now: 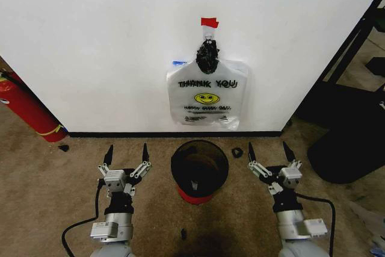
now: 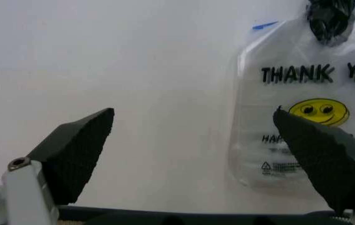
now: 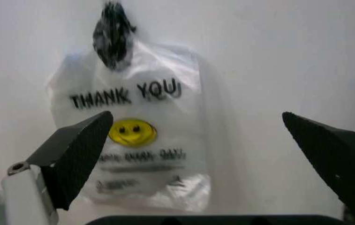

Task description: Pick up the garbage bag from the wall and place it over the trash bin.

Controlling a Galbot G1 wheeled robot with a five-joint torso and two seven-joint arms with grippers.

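Bag (image 1: 207, 97) hangs flat on wall (image 1: 108, 40), upper centre of frame, under black knot (image 1: 208, 54) and red tape (image 1: 209, 23); lower edge just above baseboard (image 1: 174, 133). Bin (image 1: 199, 170) on carpet (image 1: 48, 191) directly below, apart from wall, mouth open. Left hand (image 1: 126, 153) lower left of bin, fingers spread, holding nothing. Right hand (image 1: 271, 151) lower right, spread, holding nothing. Bare carpet between each hand and bin. Red extinguisher (image 1: 27, 109) far left; black stand (image 1: 352, 106) crowds right edge.

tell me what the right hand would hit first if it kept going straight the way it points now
Probably the wall. The open right hand points at it, and in its wrist view the garbage bag hangs off to one side, though depth is unclear.
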